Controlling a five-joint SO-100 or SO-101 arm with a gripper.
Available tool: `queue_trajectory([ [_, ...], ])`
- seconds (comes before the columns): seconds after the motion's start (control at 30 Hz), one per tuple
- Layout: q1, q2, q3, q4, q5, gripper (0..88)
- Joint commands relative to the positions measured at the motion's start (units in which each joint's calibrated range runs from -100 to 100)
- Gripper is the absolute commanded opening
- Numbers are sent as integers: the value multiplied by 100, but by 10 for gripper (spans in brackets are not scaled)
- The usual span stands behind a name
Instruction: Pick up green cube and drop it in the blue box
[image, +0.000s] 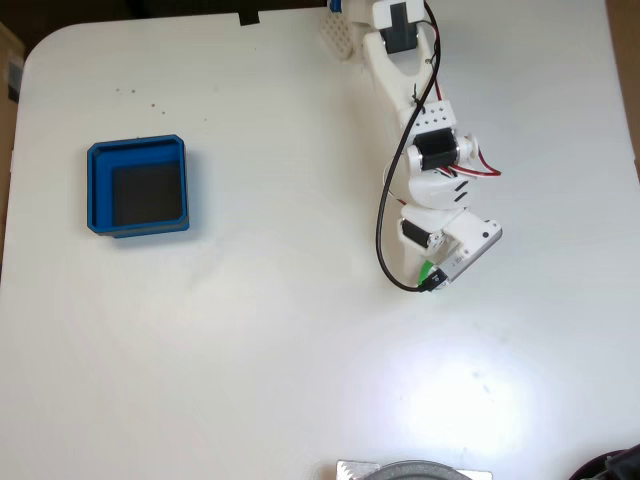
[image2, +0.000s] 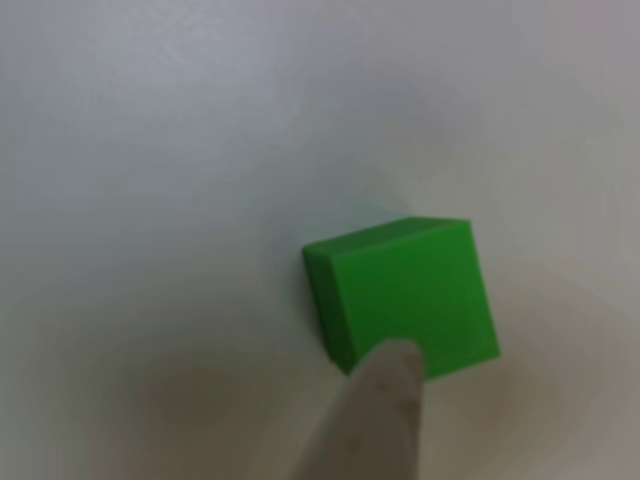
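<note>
Fixed view: white arm (image: 420, 150) reaches down from top edge over white table (image: 250, 350); gripper (image: 434, 277) sits low at right of centre w/ a sliver of green, the cube (image: 428, 272), showing at its tip. Box (image: 138, 187) is well apart, far left, floor dark and bare. Can't tell from here how wide the jaws stand or if they pinch anything. Other view: close-up, blurry. Cube (image2: 412, 298) rests on the table, one corner turned toward cam, top and two side faces visible. A pale fingertip (image2: 375, 420) comes up from bottom edge and overlaps the cube's near lower edge, touching or just above, can't say which. Second finger not seen, so opening and grip are unclear; cube looks not yet lifted. Handling, as a guess: small solid plastic-looking block, light, stiff, smooth faces so a bit slippery; not fragile. Best hold is across two opposite flat side faces, mid-height, not on corners, since it sits rotated vs the finger.
</note>
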Motion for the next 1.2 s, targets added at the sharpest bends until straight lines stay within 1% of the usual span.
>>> queue_trajectory([
  [0.0,-11,-97,-467,180,24,280],
  [0.33,-11,154,-996,882,24,280],
  [0.73,-26,739,-1589,841,20,280],
  [1.17,-80,940,-1643,808,15,280],
])
